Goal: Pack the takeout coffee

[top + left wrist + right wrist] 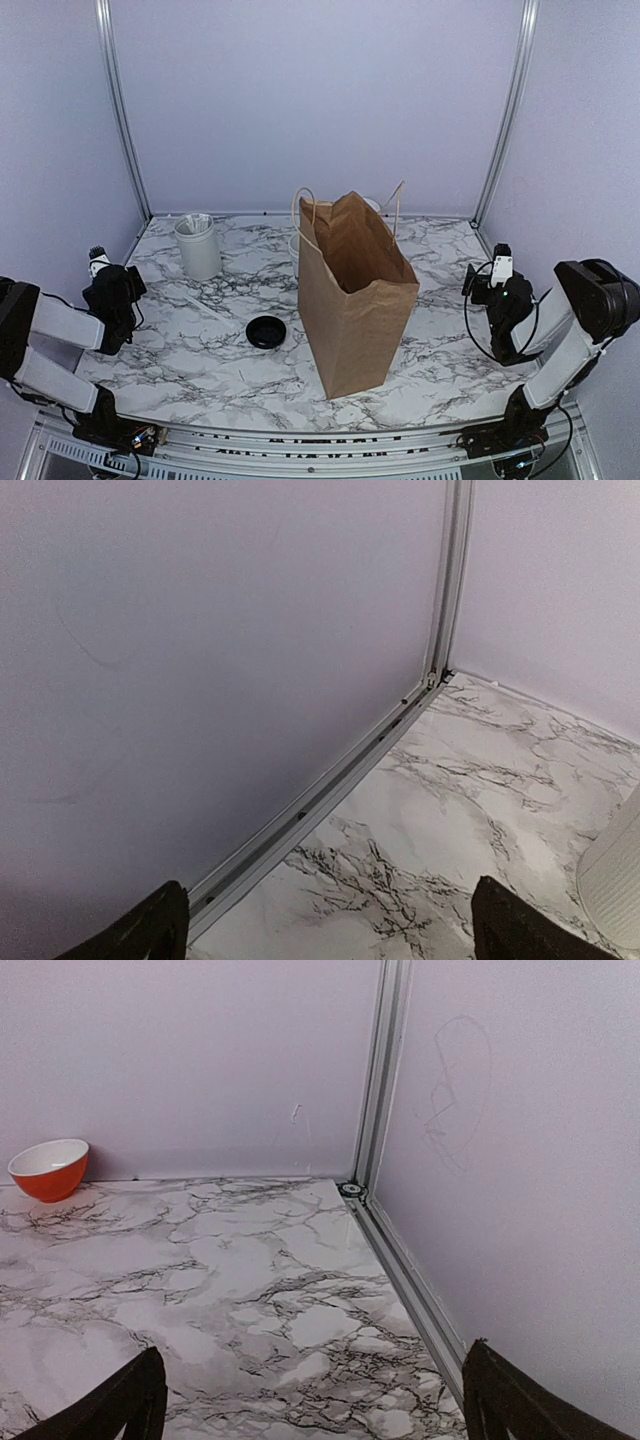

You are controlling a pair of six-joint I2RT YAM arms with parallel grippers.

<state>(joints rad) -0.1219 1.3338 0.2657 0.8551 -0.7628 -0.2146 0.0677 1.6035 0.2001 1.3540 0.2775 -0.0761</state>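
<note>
The left pincer point(335, 935) is standing wide open, its 2 dark fingertips point(150, 930) poking in at 7 and 5 o'clock, with the marble table point(450, 810) showing between them. A pale lilac wall point(200, 660) is filling the frame from 9 to 12 o'clock. A metal rail point(320, 805) is running along its foot toward 1 o'clock, meeting an upright post point(455, 570) in the corner. At 4 o'clock a white ribbed object point(612, 880) is sitting on the table, cut off by the frame edge.
</note>
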